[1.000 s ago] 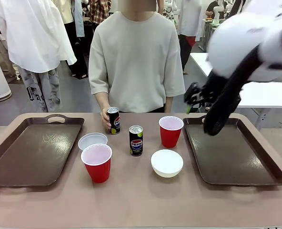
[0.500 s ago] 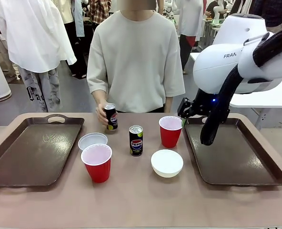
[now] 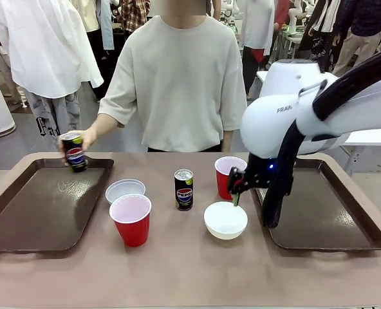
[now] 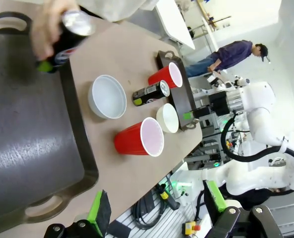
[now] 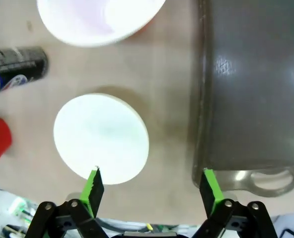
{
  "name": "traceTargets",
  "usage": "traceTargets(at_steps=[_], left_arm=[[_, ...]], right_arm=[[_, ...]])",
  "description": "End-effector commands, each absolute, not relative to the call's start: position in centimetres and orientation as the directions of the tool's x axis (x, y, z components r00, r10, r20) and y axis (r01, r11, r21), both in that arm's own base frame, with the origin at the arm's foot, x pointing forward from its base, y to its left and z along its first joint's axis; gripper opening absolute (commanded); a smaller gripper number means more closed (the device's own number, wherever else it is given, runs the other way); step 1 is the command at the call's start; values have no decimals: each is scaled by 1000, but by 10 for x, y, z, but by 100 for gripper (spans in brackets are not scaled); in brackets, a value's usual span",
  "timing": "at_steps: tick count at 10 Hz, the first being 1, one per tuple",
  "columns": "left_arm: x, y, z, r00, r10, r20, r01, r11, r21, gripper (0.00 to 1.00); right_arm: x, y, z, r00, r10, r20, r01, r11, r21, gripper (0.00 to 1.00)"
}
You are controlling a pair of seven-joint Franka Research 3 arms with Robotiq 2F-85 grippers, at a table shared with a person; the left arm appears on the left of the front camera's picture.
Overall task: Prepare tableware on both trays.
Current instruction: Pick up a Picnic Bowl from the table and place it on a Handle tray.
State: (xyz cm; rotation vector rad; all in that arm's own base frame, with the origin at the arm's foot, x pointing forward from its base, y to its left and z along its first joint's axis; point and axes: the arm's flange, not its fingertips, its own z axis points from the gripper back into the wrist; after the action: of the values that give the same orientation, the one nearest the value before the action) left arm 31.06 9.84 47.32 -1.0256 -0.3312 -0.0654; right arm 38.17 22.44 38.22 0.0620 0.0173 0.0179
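Note:
A person's hand holds one black Pepsi can (image 3: 74, 153) over the far edge of the left tray (image 3: 36, 212). The second can (image 3: 184, 189) stands mid-table. Near it are a white bowl (image 3: 125, 190), a red cup (image 3: 131, 220), another red cup (image 3: 230, 170) and a second white bowl (image 3: 225, 220). My right gripper (image 3: 237, 189) hangs open just above that bowl's right side, between it and the right tray (image 3: 319, 212). In the right wrist view the bowl (image 5: 101, 138) lies beyond the left finger of the gripper (image 5: 152, 187). My left gripper (image 4: 157, 208) is open, off the near end of the left tray (image 4: 33, 148).
The person stands at the far side, one arm stretched towards the left tray. My right arm's black cable loop (image 3: 277, 187) hangs over the right tray's inner rim. Both trays are bare inside. Other people and tables are in the background.
My right arm swung down and left, from the right tray's far corner to just above the near bowl. The person lifted a can from mid-table and carried it to the left tray.

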Motion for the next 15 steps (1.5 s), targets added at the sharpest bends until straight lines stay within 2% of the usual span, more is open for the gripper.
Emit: traceTargets(at_steps=[1, 4, 5, 6, 7, 9, 10, 11, 12, 15], left_arm=[[310, 99, 473, 944, 103, 314, 221, 509, -832, 100], [310, 99, 473, 944, 103, 314, 221, 509, -832, 100], [310, 99, 473, 944, 103, 314, 221, 509, -832, 100], [310, 99, 473, 944, 103, 314, 221, 509, -832, 100], [310, 99, 473, 944, 103, 314, 221, 509, -832, 100], [310, 99, 473, 944, 103, 314, 221, 509, -832, 100], [310, 99, 473, 944, 103, 314, 221, 509, -832, 100], [310, 99, 473, 944, 103, 314, 221, 509, -832, 100], [310, 99, 473, 944, 103, 314, 221, 509, -832, 100], [310, 99, 473, 944, 103, 314, 221, 509, -832, 100]], right_arm=[[395, 228, 368, 999, 50, 3, -50, 997, 50, 100], [404, 229, 346, 998, 66, -11, -65, 996, 61, 100], [404, 231, 343, 996, 92, -2, -91, 993, 79, 41], [405, 230, 343, 995, 100, 12, -101, 990, 101, 41], [406, 231, 342, 995, 100, 14, -101, 989, 107, 0], [408, 230, 341, 996, 91, 10, -91, 990, 108, 0], [407, 230, 342, 996, 92, 7, -92, 990, 110, 13], [407, 229, 341, 996, 92, -12, -90, 988, 125, 3], [406, 229, 340, 995, 96, -18, -93, 987, 131, 0], [403, 225, 348, 997, 76, 0, -75, 990, 121, 0]])
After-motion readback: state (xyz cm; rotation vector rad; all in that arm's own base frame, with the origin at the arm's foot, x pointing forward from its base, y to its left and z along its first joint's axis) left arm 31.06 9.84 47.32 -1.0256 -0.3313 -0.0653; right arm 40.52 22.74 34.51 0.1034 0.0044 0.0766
